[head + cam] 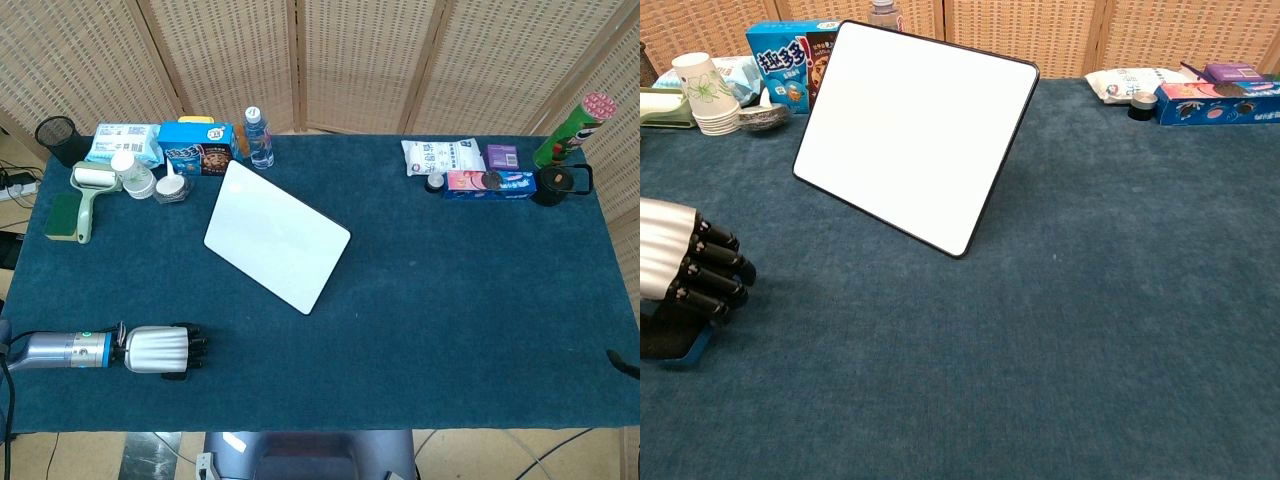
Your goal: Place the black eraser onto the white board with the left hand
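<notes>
Board (915,135) is lying ahead-right of left hand (685,268), nothing between. Fingers (720,262) are curling down over eraser (675,340), lying beneath; whether they grip it cannot be told.

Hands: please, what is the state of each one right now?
Left hand: fingers curled down over the black eraser; a firm grip cannot be told.
Right hand: only a black fingertip in view, at the right edge.

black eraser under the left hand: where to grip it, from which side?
Grip the flat black eraser with the blue underside across its side edges, coming from above. It lies flat on the blue table cloth, so only top and edges are reachable. The left hand is over it with fingers curled down; contact can't be told.
</notes>
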`<action>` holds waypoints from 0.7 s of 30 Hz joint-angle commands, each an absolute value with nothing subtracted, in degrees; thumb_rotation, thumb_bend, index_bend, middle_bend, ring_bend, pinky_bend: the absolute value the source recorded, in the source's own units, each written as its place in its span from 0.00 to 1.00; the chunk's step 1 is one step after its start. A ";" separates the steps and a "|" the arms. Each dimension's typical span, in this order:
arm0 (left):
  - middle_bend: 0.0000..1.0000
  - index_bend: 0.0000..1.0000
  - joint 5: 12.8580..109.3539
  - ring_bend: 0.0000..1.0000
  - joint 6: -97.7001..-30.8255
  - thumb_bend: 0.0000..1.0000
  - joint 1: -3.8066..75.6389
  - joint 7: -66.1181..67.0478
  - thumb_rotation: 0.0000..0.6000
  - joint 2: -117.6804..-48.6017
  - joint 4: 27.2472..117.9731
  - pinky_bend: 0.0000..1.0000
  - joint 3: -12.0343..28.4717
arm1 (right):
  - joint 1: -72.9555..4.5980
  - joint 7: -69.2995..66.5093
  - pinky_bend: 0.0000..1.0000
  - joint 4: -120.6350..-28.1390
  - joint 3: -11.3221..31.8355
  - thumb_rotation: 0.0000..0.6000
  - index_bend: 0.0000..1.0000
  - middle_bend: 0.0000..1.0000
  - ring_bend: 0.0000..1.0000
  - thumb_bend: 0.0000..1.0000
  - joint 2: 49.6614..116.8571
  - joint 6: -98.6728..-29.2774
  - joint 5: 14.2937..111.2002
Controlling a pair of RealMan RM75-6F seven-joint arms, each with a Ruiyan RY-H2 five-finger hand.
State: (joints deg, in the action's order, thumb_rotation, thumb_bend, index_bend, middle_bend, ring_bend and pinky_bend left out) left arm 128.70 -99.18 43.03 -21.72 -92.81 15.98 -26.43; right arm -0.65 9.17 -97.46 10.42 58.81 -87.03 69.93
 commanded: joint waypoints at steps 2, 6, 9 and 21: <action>0.46 0.59 124.92 0.33 -101.20 0.22 42.78 -21.97 1.00 -92.63 16.43 0.47 -23.47 | -0.71 9.30 0.00 -97.55 10.33 1.00 0.08 0.03 0.05 0.00 58.82 -86.88 69.91; 0.46 0.59 119.21 0.33 -99.92 0.22 43.54 -22.46 1.00 -92.35 17.62 0.47 -18.79 | -0.81 9.19 0.00 -97.59 10.17 1.00 0.08 0.03 0.05 0.00 58.80 -86.53 70.00; 0.47 0.59 115.71 0.34 -97.33 0.22 44.31 -23.21 1.00 -92.20 19.94 0.47 -16.14 | -0.92 9.15 0.00 -97.53 10.06 1.00 0.08 0.03 0.05 0.00 58.82 -86.20 70.01; 0.47 0.59 106.39 0.34 -89.42 0.22 49.53 -18.99 1.00 -97.42 24.69 0.47 -7.02 | -1.67 8.87 0.00 -97.13 9.50 1.00 0.08 0.03 0.05 0.00 58.96 -84.12 69.89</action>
